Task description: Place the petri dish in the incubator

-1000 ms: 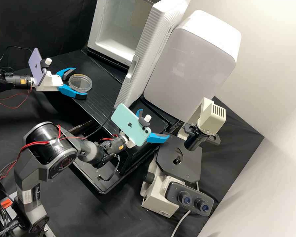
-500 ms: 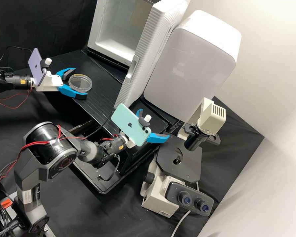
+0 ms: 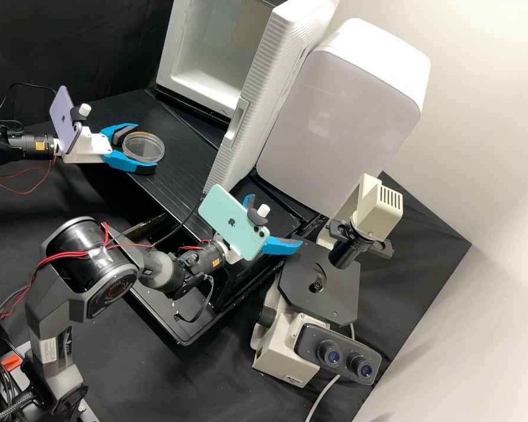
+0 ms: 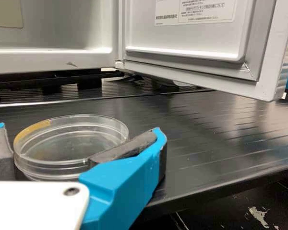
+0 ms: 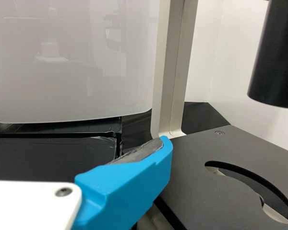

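1. Black bench, upper left of the high view: left gripper open, straddling petri dish.
2. Off-centre squeeze could tip or skid the dish.
3. Incubator sill could snag it on entry.

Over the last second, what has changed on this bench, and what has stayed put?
The left tool shifted slightly, its fingers drawing in a little around the dish. The dish, the right tool, the incubator and the microscope stayed as they were.

High camera overlooks the bench; left wrist camera, low, shares the incubator
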Robot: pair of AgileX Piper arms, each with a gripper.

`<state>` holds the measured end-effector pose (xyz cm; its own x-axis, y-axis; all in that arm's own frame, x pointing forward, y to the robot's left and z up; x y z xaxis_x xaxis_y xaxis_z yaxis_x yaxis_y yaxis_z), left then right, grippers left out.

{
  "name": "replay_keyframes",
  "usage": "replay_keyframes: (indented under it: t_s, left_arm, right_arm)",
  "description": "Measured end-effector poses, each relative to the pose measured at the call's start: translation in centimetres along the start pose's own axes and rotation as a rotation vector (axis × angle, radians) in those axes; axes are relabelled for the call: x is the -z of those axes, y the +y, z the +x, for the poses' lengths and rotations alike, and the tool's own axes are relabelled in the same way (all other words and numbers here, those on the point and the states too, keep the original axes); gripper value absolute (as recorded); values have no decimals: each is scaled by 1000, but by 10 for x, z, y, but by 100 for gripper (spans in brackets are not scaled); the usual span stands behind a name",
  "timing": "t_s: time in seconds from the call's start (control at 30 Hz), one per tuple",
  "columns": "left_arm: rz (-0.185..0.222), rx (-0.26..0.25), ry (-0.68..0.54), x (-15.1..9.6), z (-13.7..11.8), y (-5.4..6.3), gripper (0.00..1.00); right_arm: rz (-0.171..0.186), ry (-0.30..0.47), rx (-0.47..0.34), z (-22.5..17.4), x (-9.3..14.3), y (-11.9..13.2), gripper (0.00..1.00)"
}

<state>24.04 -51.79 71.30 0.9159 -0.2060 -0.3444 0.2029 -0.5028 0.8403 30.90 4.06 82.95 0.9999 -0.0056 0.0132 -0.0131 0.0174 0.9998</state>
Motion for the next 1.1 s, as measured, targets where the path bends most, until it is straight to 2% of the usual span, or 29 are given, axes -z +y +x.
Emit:
replay_keyframes:
  t_s: [1.1]
  left_arm:
    - [1, -5, -7, -1, 0, 0, 0]
  right_arm:
    - [0, 0, 0, 0, 0, 0, 100]
